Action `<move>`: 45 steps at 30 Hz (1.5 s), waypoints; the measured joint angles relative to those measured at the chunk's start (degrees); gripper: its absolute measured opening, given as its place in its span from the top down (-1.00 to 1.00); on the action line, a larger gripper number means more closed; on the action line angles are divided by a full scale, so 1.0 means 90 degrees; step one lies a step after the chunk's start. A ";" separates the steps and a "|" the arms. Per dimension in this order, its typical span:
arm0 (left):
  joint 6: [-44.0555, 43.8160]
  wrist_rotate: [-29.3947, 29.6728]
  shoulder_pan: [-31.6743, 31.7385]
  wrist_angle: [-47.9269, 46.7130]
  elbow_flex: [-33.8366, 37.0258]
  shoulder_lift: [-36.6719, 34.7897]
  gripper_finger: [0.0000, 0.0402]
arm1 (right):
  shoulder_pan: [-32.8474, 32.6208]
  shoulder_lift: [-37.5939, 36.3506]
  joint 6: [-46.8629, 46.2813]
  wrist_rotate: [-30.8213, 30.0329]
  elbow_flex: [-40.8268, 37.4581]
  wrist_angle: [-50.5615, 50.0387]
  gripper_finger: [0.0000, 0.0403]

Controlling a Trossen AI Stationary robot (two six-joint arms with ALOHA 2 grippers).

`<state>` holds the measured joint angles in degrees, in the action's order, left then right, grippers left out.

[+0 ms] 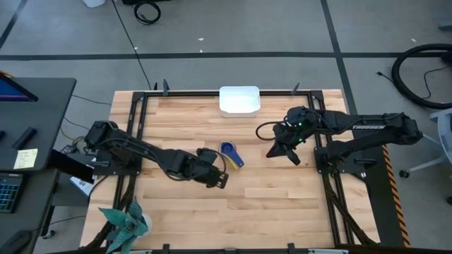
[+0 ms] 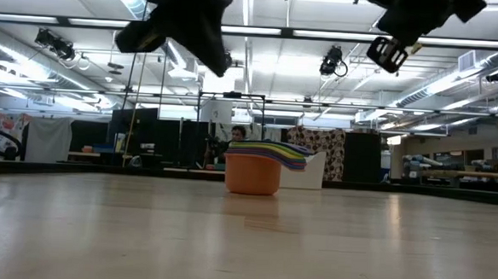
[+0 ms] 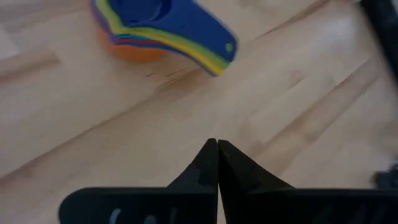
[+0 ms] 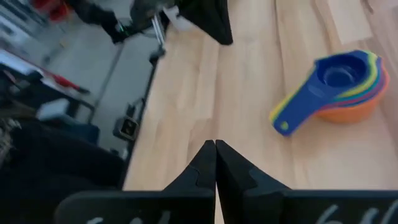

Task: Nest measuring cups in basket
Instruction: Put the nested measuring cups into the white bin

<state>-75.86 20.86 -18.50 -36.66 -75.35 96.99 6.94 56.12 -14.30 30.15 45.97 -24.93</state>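
Cups stacked, basket waiting – we're between steps, with nothing in either grip.

All the measuring cups (image 1: 230,153) sit nested in one pile, dark blue on top and orange at the bottom, out on the bare surface (image 1: 282,204) mid-table, well apart from the white basket (image 1: 239,99) at the far edge. Our left gripper (image 1: 216,176) hangs just beside the stack, fingers pressed together on nothing; our right gripper (image 1: 282,151) hovers off to the other side, fingers likewise together and empty. As we read it, the nesting is done and the carry is what's left: one gripper must open, take the stack by its fanned handles and lift it to the basket without spilling the pile. The path looks open; the teal plant (image 1: 127,220) sits far off at the near corner.
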 joint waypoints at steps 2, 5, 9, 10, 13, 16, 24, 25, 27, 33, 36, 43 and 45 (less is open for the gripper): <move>-0.0038 0.0045 -0.0105 -0.0290 0.0000 0.0000 0.99 | 0.0061 0.0002 -0.0335 0.0147 -0.0315 0.0616 0.98; -0.0250 0.0053 -0.0266 -0.0803 0.0002 0.0000 0.99 | 0.0128 0.0027 -0.0971 0.0141 -0.0816 0.1368 0.97; -0.0499 0.0042 -0.0470 -0.1140 0.0002 -0.0046 0.99 | 0.0225 0.0149 -0.1286 0.0337 -0.1291 0.1926 0.90; -0.0508 0.0045 -0.0508 -0.1109 0.0002 -0.0054 0.99 | 0.0250 0.0207 -0.1299 0.0408 -0.1362 0.1979 0.88; -0.0539 0.0044 -0.0625 -0.1118 0.0000 -0.0053 0.99 | 0.0315 0.0419 -0.1269 0.0426 -0.1450 0.1994 0.81; -0.0525 0.0048 -0.0699 -0.1106 0.0000 -0.0053 0.99 | 0.0342 0.0665 -0.1036 0.0411 -0.1450 0.2279 0.74; -0.0550 0.0000 -0.0795 -0.1103 0.0000 -0.0053 0.98 | 0.0342 0.1484 -0.1060 0.0276 -0.1447 0.2974 0.49; -0.0549 -0.0001 -0.0795 -0.1102 0.0000 -0.0053 0.98 | 0.0335 0.1623 -0.1059 0.0276 -0.1447 0.2965 0.45; -0.0551 -0.0005 -0.0795 -0.1102 0.0000 -0.0053 0.98 | 0.0326 0.1919 -0.1060 0.0270 -0.1447 0.2982 0.38; -0.0552 -0.0012 -0.0793 -0.1103 0.0000 -0.0051 0.98 | 0.0353 0.2792 -0.1007 0.0275 -0.1447 0.3611 0.17; -0.0553 -0.0073 -0.0792 -0.1103 0.0000 -0.0051 0.98 | 0.0379 0.3074 -0.1007 0.0331 -0.1447 0.3915 0.09; -0.0555 -0.0131 -0.0794 -0.1093 0.0000 -0.0051 0.98 | 0.0462 0.3237 -0.0970 0.0159 -0.1440 0.4064 0.03; -0.0548 -0.0123 -0.0792 -0.1098 0.0000 -0.0051 0.98 | 0.0464 0.3237 -0.1044 -0.0154 -0.1440 0.4059 0.02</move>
<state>-80.79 19.75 -25.63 -46.54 -75.35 96.53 11.11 85.25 -23.69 28.76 33.01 11.60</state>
